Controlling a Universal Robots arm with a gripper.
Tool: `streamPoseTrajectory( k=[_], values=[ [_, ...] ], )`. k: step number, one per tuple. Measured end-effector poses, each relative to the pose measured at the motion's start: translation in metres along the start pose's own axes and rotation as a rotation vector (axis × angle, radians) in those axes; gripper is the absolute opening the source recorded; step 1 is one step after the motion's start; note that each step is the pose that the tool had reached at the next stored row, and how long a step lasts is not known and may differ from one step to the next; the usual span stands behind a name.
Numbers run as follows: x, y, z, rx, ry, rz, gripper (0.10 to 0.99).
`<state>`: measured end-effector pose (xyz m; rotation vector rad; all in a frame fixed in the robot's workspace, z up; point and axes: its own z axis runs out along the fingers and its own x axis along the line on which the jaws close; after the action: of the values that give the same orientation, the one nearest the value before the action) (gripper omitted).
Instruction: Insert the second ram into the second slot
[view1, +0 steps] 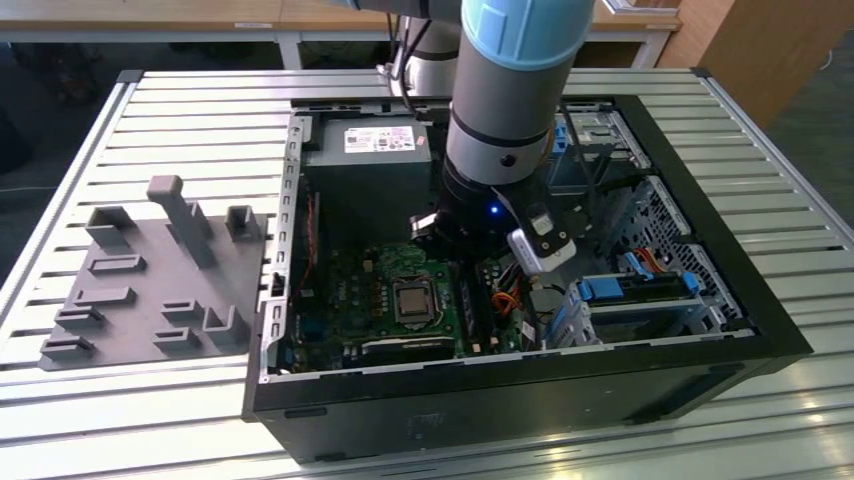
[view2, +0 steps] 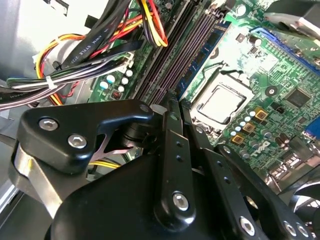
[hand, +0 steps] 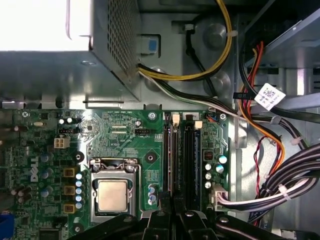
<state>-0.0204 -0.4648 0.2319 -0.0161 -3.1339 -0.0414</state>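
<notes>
Gripper: the gripper (view2: 171, 102) is low inside the open computer case (view1: 763, 312), over the memory slots; its black fingers (view2: 176, 150) are pressed together, and the pictures do not settle whether anything is nipped between the tips.
Second ram: the second ram (view2: 207, 52), a thin blue-green strip, stands on edge along the slot line nearest the processor socket (view2: 222, 102). In the first wrist view it shows edge-on (hand: 168, 160).
Ram and gripper: in both wrist views one end of the strip runs right up to the gripper's tips (hand: 172, 205) and passes out of sight beneath them; contact cannot be confirmed.
Neighbouring slots: dark slots (hand: 190, 165) lie just beside the strip, on the side away from the socket (hand: 112, 195).
Cables: bundled cables (view2: 75, 70) in black, yellow, red and orange cross the case beyond the slots, apart from the strip.
Arm: in the exterior view the grey-and-blue arm (view1: 514, 90) comes down into the middle of the case, above the green motherboard (view1: 387, 300).
Surroundings: the case sits on a slatted metal tabletop (view1: 174, 110); a grey fixture plate (view1: 147, 290) lies beside it, toward the exterior view's left.
</notes>
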Motion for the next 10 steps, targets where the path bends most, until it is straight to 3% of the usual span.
streamPoseTrajectory(
  k=[10],
  values=[
    [-0.0037,-0.0001,0.0039,0.001,0.0001,0.000,0.137]
  ],
)
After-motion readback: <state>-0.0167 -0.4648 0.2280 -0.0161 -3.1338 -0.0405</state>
